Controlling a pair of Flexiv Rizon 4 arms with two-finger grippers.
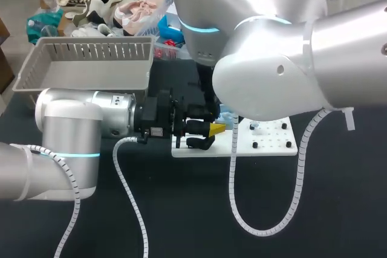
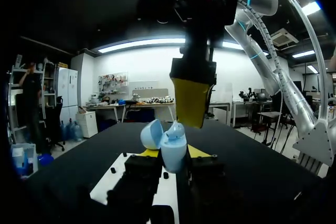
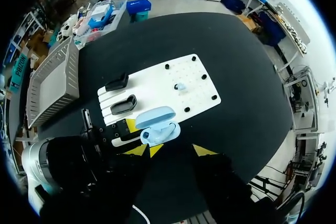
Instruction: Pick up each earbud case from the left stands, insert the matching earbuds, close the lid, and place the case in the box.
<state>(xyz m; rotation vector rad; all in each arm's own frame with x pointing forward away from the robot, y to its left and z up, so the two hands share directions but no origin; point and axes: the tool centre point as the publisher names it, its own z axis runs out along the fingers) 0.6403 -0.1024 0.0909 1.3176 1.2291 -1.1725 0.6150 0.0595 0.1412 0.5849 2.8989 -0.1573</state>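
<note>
Open case held under the right fingers

The black table (image 3: 236, 66) carries everything. The grey box (image 1: 91, 41) lies well behind the left gripper (image 2: 174, 153), off to the side of its wrist. The white board (image 3: 157, 85) lies under and ahead of the right gripper (image 3: 173, 150). The left gripper's fingers are clamped on the pale blue case (image 3: 159, 131), one yellow tip on each side of it. The case stands upright between them, just above the near edge of the board, with its lid (image 2: 151, 134) swung open to one side. The right gripper hangs directly above the case, fingers spread and nothing seen between them; in the left wrist view one yellow finger (image 2: 191, 100) ends just over the open case. Two black stands (image 3: 123, 104) sit on the board beside the left fingers. A single pale earbud (image 3: 180, 86) lies on the board ahead of the right fingers, apart from the case
</note>
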